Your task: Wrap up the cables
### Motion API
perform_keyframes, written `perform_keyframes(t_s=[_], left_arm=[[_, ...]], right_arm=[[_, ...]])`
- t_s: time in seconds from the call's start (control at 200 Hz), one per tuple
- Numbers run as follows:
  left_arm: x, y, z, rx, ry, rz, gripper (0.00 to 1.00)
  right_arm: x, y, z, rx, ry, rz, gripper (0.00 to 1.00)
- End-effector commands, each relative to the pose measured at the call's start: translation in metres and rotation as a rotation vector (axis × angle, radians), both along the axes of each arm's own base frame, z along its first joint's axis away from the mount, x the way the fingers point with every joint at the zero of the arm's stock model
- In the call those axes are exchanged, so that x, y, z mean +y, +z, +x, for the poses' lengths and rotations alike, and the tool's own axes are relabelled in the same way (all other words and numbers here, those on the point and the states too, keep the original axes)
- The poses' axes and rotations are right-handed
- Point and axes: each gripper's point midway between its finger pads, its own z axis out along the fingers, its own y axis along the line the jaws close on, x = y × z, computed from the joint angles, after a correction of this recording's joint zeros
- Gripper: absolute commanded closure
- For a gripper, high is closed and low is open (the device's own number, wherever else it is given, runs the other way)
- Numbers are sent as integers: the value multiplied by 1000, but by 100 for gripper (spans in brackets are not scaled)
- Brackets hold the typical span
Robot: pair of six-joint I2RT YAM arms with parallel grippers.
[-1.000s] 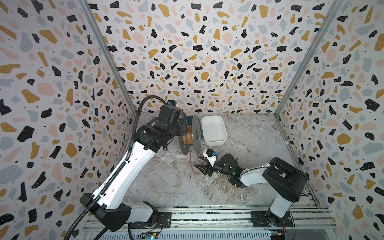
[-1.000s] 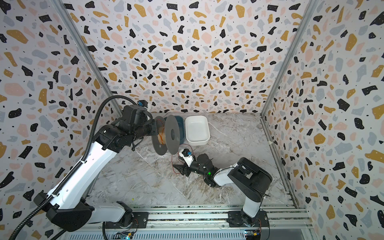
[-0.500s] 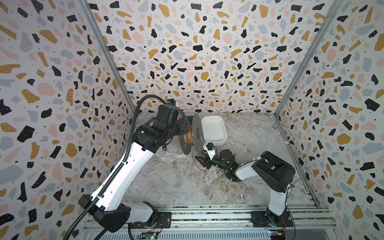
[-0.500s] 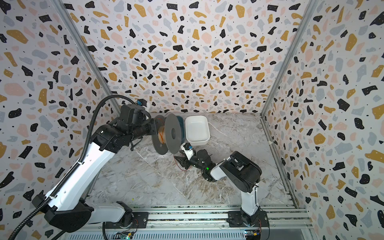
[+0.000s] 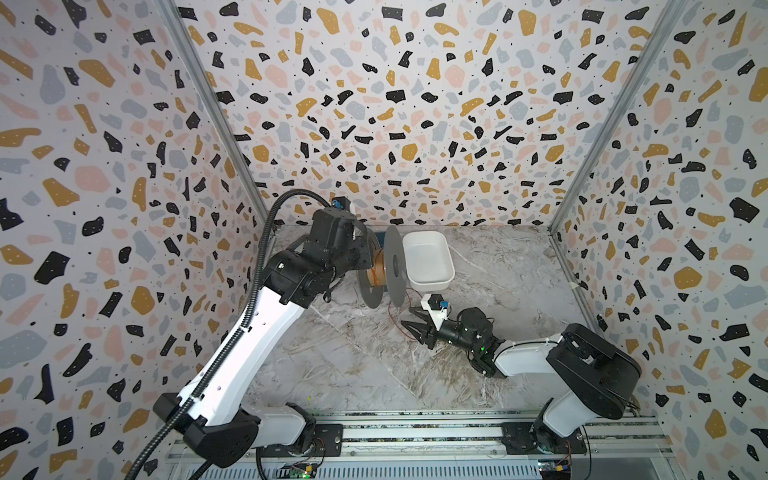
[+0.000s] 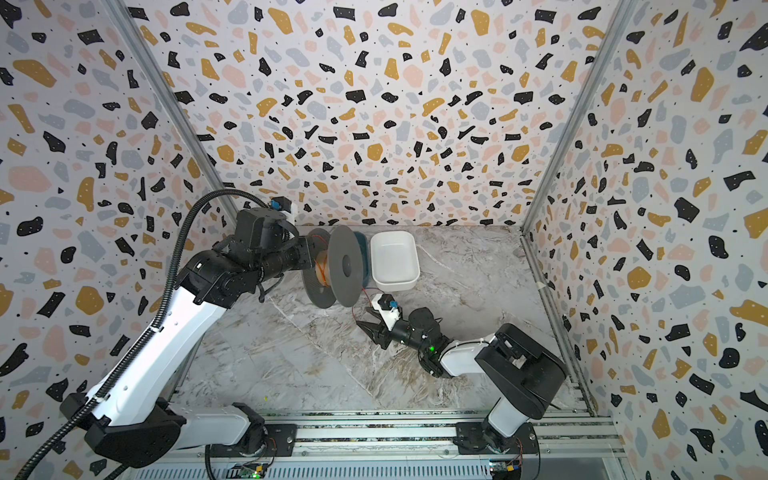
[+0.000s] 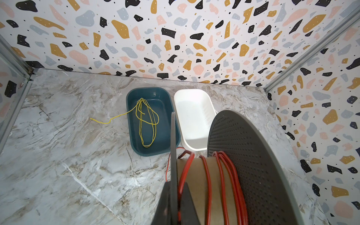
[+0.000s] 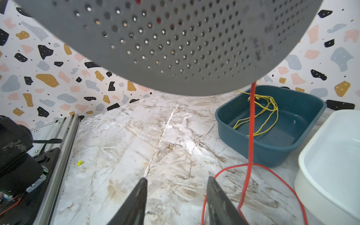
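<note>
Though slack, cables (image 8: 251, 126) seemingly beside right pincer (image 8: 177, 178).

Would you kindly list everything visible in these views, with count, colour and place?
spool: one, grey flanges, brown core, held above the table
red cable: one, red, partly wound on the core, rest trailing to the table
blue tub: one, teal, back of the table
yellow wire: one, yellow-green, looped in the blue tub, one end out on the table
white tub: one, white, empty, beside the blue tub
yellow scrap: one, tiny, near the front rail
table: one, marbled grey
left gripper: black, shut on a spool flange
right gripper: black, open, holding nothing
</note>
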Motion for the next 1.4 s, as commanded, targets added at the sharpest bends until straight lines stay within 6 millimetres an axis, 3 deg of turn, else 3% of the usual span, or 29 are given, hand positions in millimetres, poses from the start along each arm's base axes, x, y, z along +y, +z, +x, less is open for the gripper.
perform_keyframes(t_s=[0.0, 0.255, 0.466, 0.591, 0.686, 0.941, 1.177, 1.397], left_arm=[[-2, 57, -1, -153, -6, -123, 100], [0, 58, -6, -148, -11, -121, 100], [-3, 63, -6, -153, -21, -139, 100], [-4, 66, -8, -150, -29, -148, 100], [-3, 70, -10, -151, -33, -148, 100], [-4, 71, -1, -170, 4, -192, 100], [2, 73, 19, -228, 131, -322, 100], [19, 68, 39, -288, 289, -336, 100]], right_arm=[[-5, -16, 15, 11, -37, -43, 44], [-10, -33, 43, 24, -70, -60, 42], [4, -58, 66, 56, -58, -86, 43], [11, -68, 81, 55, -76, -92, 47], [12, -73, 86, 59, -80, -98, 55], [-1, -71, 65, 53, -93, -126, 100], [8, -71, 31, 1, -95, -293, 100], [16, -53, -6, -131, -107, -465, 100]])
